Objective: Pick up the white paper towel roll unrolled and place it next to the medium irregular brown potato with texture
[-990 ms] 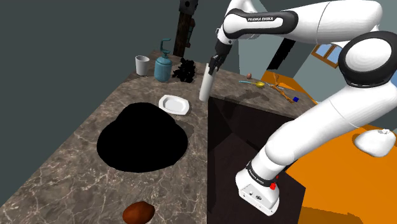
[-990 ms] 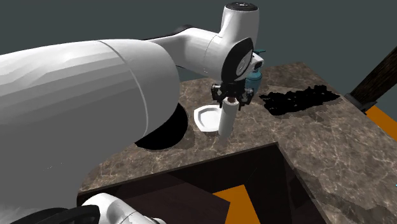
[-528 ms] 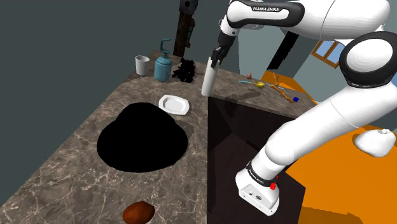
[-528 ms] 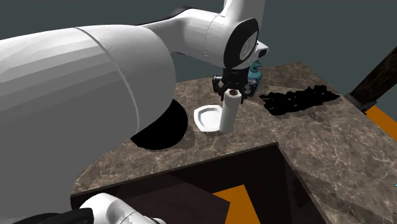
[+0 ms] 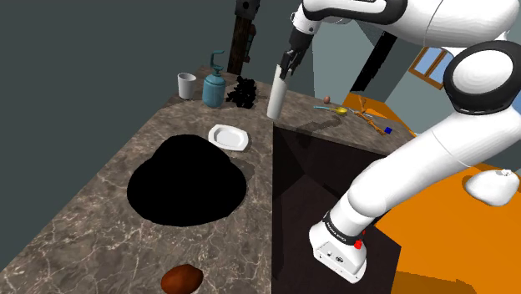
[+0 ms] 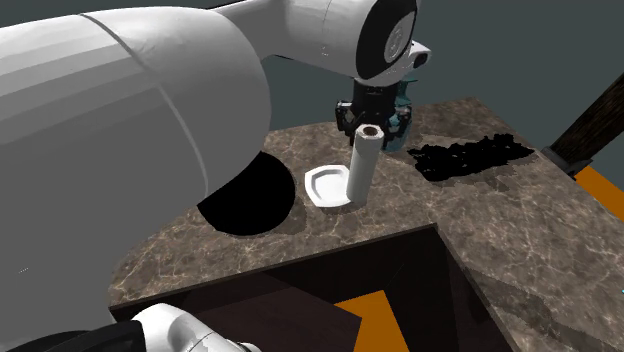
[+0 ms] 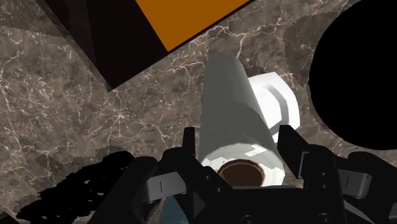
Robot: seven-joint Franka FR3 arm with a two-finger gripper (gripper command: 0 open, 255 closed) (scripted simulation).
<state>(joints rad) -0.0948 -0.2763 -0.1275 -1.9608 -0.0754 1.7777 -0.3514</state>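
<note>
Shoulder view, upper middle: the gripper (image 5: 286, 70) holds the white paper towel roll (image 5: 275, 97) by its top end, clear of the marble counter (image 5: 92, 205). Wrist view agrees: the two black fingers (image 7: 189, 145) press the roll's sides just below its brown core, jaws narrowed to the roll's width. The roll's long axis hangs near upright, lower end tipped slightly toward the frame's left.

We note the brown potato (image 5: 181, 279) at the bottom edge, left of centre, well apart from the roll. Between them lie a white plate (image 5: 228, 138) and a large round black area (image 5: 185, 179).

We judge the coming carry runs down and left across the frame, over or around that black area, to bare counter just beside the potato. Risk, as we read it: the long hanging roll topples if set down off upright.
</note>
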